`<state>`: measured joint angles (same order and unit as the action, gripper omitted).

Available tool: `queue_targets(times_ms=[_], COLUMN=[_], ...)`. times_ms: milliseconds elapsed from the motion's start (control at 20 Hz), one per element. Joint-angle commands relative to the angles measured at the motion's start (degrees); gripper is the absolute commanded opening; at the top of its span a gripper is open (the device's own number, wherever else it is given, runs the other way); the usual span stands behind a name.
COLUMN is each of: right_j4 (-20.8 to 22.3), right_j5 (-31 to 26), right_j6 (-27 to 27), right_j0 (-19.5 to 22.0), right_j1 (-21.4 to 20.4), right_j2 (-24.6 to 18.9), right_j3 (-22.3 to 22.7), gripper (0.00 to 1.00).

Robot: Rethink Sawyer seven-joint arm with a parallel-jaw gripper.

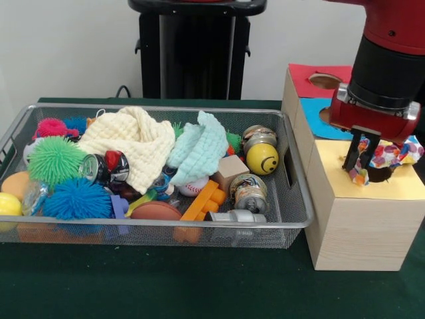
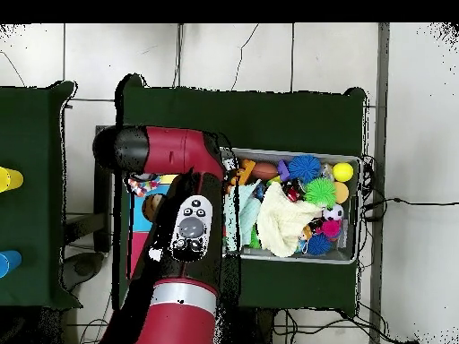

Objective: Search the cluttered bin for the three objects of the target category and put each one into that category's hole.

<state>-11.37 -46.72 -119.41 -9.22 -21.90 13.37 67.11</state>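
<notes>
Front view, right of frame: gripper (image 1: 359,157), its fingers pinching a multicoloured patterned cloth (image 1: 393,153), hangs just left of the dark hole (image 1: 379,174) in the yellow panel (image 1: 345,186) of the wooden box (image 1: 358,232), cloth trailing rightward past the hole, wire bin (image 1: 292,199) at left.

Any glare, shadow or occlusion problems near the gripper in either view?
Front view: even light, soft shadow under the bin; the gripper and patterned cloth cover most of the yellow panel's hole. Overhead view: the arm hides the gripper and most of the box.
</notes>
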Motion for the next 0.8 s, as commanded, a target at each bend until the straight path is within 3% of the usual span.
queue_targets(times_ms=[50, 350, 800], right_j4=[6.9, 7.3, 9.2], right_j5=[6.8, 9.4, 9.8], right_j6=[8.7, 8.5, 6.5], right_j0=[3.6, 5.6, 7.2], right_j1=[3.7, 2.9, 2.9], right_j2=[-8.5, -13.3, -17.6], right_j3=[2.9, 5.7, 5.5], gripper=[0.0, 0.0, 0.0])
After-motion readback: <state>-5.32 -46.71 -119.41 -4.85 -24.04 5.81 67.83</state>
